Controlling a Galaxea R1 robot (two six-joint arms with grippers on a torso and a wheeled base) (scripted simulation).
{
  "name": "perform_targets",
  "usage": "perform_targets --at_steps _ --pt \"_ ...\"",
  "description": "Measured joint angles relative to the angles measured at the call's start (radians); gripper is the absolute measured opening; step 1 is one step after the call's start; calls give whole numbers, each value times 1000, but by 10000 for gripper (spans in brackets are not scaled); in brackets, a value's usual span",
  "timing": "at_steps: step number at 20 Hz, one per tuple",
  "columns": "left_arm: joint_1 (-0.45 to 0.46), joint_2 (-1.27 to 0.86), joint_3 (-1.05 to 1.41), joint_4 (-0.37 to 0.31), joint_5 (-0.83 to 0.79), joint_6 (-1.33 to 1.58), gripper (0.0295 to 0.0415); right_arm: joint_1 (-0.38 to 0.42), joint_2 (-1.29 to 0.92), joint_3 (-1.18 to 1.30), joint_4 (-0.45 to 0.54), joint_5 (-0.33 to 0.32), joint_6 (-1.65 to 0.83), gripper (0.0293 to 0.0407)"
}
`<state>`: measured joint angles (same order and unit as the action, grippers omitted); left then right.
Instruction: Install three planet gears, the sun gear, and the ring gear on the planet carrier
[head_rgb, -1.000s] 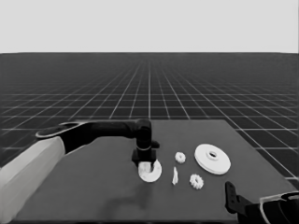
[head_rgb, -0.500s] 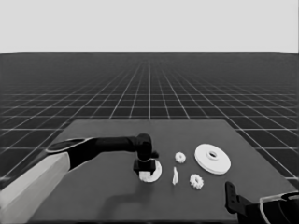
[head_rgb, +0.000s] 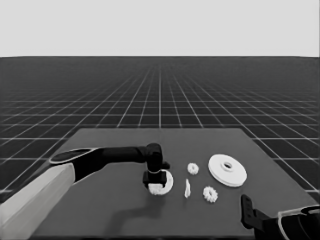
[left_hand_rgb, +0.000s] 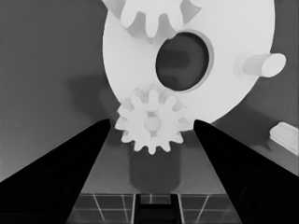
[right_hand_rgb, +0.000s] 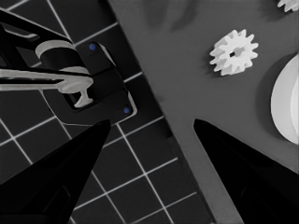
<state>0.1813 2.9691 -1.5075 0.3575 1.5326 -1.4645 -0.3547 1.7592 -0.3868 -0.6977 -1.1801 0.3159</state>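
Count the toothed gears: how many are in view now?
4. Two gears sit on the smaller round part below the left pincer; two lie loose on the table beside the larger round part. None seems hidden in every view.

From my head view, the left hand (head_rgb: 156, 181) covers part of the smaller round part (head_rgb: 165, 183). In the right wrist view the picture's edge cuts off the larger round part (right_hand_rgb: 286, 106). The left wrist view crops a second gear (left_hand_rgb: 152, 16).
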Motion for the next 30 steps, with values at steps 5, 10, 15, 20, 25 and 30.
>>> perform_targets --at_steps 5,10,15,20,25,30 --pt "-158 -19 95 -155 32 -69 385 0 0 0 0 0 0 385" --pt "-169 -19 98 -167 32 -71 385 0 0 0 0 0 0 385" --pt "-495 -1110 1014 -56 -793 1631 389 0 0 0 0 0 0 385" --pt "-521 -1207 1085 -48 -852 1802 385 0 0 0 0 0 0 385" --pt "-523 -1214 1089 -47 -856 1814 385 389 844 -1147 537 -301 678 385" --pt "-524 -1214 1090 -47 -856 1815 385 384 931 -1341 562 -301 646 385"
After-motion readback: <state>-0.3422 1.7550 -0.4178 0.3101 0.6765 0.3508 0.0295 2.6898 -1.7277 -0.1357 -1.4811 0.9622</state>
